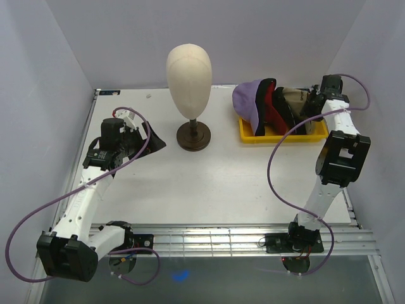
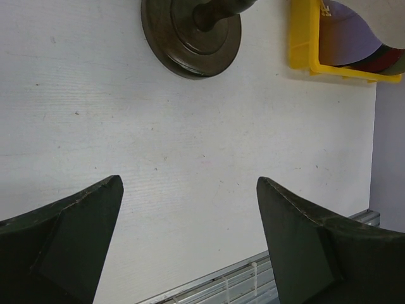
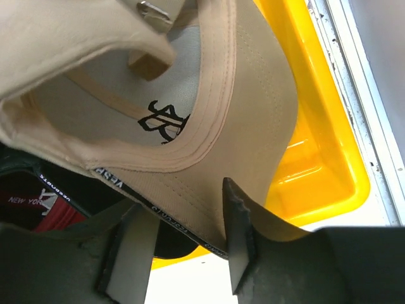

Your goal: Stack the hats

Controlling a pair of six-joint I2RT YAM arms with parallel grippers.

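Hats nest in the yellow bin far right, my right gripper straddling the tan cap at its rim, clamped or not I cannot tell, my left gripper gaping empty well apart.

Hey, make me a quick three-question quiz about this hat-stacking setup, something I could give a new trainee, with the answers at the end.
1. True or false: the left gripper is holding a hat.
2. Where are the hats now? A) in the yellow bin; B) on the mannequin head; C) on the floor.
3. What colour is the cap that lies between the fingers of the right gripper?

Key
1. False: it is open over bare table.
2. A.
3. Beige.
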